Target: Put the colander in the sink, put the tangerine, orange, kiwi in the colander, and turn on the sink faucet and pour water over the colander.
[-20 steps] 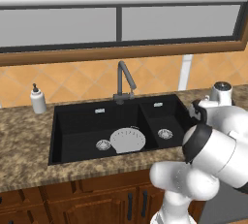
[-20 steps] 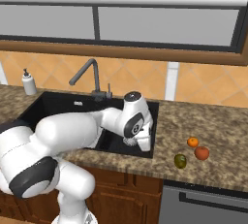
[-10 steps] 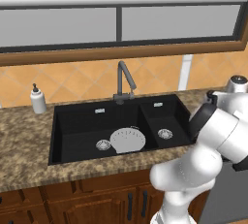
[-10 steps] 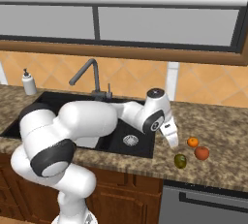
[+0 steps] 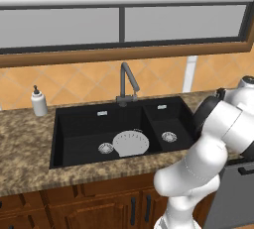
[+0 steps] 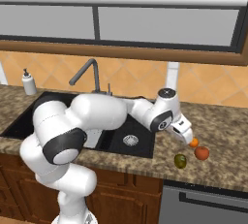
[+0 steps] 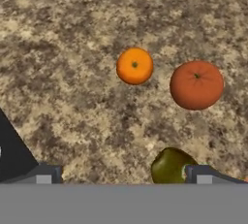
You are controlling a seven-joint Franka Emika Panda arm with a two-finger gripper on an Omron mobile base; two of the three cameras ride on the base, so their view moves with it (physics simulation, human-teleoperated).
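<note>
Hand view: olive-green oval kiwi [image 7: 170, 168] beside two round orange fruits, gripper [image 7: 121, 173] jaws wide apart, empty.

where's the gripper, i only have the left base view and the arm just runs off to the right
Observer: The gripper hangs open over the counter right of the sink, above three fruits.
Operator: which fruits
Observer: A small orange one, a bigger darker orange one and a kiwi.
Operator: any of them grabbed
Observer: No. In the hand view all three lie on the counter; the kiwi is nearest the fingertips.
</note>
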